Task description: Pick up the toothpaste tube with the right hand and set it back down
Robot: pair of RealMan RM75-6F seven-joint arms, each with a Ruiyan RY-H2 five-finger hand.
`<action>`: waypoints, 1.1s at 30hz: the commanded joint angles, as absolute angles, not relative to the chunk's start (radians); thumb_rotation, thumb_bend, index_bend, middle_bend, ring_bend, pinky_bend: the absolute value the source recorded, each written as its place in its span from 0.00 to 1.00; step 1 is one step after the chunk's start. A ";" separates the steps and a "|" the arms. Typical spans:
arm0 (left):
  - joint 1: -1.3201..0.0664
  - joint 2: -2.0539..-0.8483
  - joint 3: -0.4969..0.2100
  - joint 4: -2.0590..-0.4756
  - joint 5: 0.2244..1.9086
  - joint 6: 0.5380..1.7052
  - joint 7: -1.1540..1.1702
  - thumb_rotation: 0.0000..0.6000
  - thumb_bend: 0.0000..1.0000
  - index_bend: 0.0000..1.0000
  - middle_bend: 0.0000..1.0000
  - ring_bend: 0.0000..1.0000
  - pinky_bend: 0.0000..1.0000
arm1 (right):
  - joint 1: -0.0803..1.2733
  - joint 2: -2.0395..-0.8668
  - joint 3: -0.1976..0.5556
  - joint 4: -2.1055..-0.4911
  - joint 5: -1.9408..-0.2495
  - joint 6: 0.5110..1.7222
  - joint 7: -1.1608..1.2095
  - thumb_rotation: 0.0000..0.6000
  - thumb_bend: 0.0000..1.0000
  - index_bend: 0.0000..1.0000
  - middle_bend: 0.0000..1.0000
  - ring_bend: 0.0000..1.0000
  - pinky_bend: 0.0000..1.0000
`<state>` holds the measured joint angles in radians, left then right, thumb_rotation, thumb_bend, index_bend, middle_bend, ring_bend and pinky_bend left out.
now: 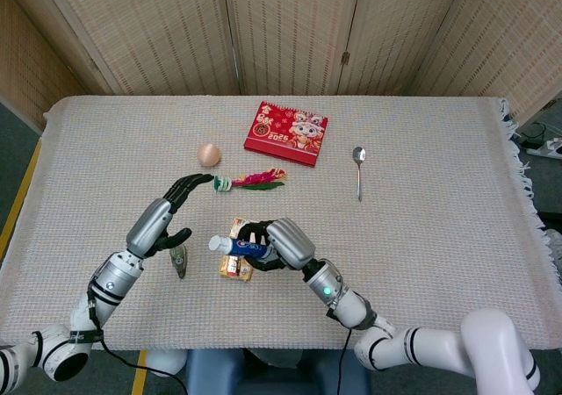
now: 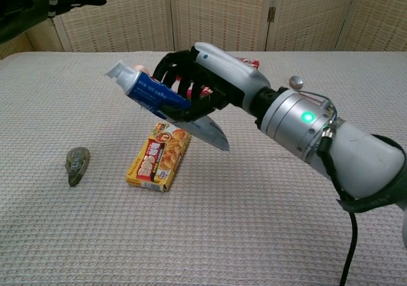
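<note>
Right hand gripping toothpaste tube above snack box, left hand spread nearby

My right hand has a smooth silver-grey back shell and black fingers. Behind it sits a silver cylindrical wrist with a lit green light, then a glossy white forearm with black joint bands and a black cable trailing down. My left hand matches it: grey shell, black fingers, silver wrist, white arm.
</note>
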<state>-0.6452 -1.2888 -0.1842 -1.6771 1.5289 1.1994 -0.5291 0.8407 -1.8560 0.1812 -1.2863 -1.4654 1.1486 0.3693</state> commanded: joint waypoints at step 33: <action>-0.689 -1.460 -0.159 -1.588 1.594 1.242 -0.321 0.00 0.15 0.06 0.11 0.04 0.00 | 0.865 -1.947 0.274 -1.333 -1.418 1.095 0.389 1.00 0.81 0.61 0.53 0.62 0.58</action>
<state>-0.6879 -1.4571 -0.1603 -1.5904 1.5921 1.2406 -0.3244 0.8660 -1.9436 0.2710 -1.3311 -1.4224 1.0949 0.3933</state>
